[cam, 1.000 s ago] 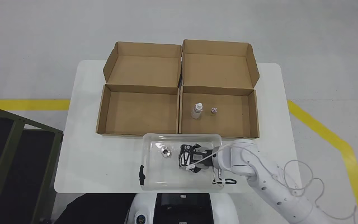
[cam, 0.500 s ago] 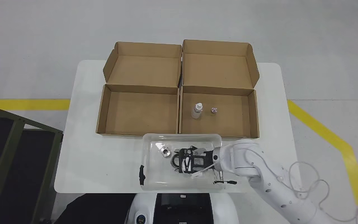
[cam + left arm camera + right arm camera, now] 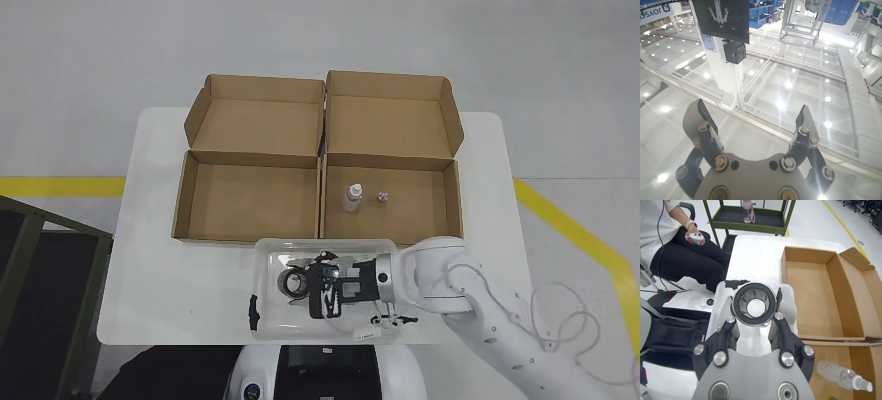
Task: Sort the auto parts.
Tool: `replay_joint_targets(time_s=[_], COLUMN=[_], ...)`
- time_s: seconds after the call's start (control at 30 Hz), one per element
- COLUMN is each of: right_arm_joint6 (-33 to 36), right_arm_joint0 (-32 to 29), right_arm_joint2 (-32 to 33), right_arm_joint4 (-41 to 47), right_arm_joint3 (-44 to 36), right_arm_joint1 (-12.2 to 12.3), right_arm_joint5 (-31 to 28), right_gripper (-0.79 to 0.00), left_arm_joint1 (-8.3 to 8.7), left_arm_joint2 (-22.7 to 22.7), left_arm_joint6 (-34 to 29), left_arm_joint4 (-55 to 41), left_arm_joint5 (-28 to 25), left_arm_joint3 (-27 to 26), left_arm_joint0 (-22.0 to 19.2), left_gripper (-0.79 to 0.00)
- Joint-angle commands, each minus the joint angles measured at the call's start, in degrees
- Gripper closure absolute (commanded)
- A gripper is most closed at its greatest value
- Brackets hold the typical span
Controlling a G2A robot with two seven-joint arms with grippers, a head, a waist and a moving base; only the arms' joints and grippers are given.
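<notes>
While pinched in the right gripper [image 3: 754,300], hangs well above the clear tray [image 3: 262,262], not yet in a box.

Is a metal ring [image 3: 755,293], squeezed from 2 sides by the fingers, with its long hole pointing straight out from the wrist, toward the robot's left. Needs to go to 1 of the 2 brown boxes behind the tray: the left box [image 3: 247,200], nearer the ring and bare inside, or the right box [image 3: 420,205], with a spray bottle [image 3: 352,196] and a small part [image 3: 381,197]. Looks like a job for the right arm, with the left gripper [image 3: 752,104] aimed at the ceiling, fingers wide apart, holding nothing.
</notes>
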Motion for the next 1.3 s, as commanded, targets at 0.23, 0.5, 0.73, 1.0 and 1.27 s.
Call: replay_joint_targets(time_s=[0.23, 0.5, 0.73, 1.0, 1.27], right_arm_joint6=[-8.4, -17.5, -24.6, -29.3, -31.7], right_arm_joint0=[5.4, 7.4, 7.6, 6.3, 5.2], right_arm_joint2=[0.4, 0.8, 4.3, 9.4, 14.4], right_arm_joint4=[1.9, 0.9, 1.3, 2.0, 0.8], right_arm_joint3=[-0.7, 0.9, 0.9, -0.6, -2.3], right_arm_joint1=[-1.5, -2.7, -3.0, -2.7, -2.5], right_arm_joint5=[3.7, 6.1, 6.8, 6.0, 7.8], right_gripper=[0.0, 0.0, 0.0, 0.0, 0.0], left_arm_joint1=[0.0, 0.0, 0.0, 0.0, 0.0], left_arm_joint2=[0.0, 0.0, 0.0, 0.0, 0.0], left_arm_joint6=[0.0, 0.0, 0.0, 0.0, 0.0], left_arm_joint4=[0.0, 0.0, 0.0, 0.0, 0.0], left_arm_joint5=[0.0, 0.0, 0.0, 0.0, 0.0], left_arm_joint3=[0.0, 0.0, 0.0, 0.0, 0.0], left_arm_joint0=[0.0, 0.0, 0.0, 0.0, 0.0], left_gripper=[-0.785, -0.785, -0.785, -0.785, -0.785])
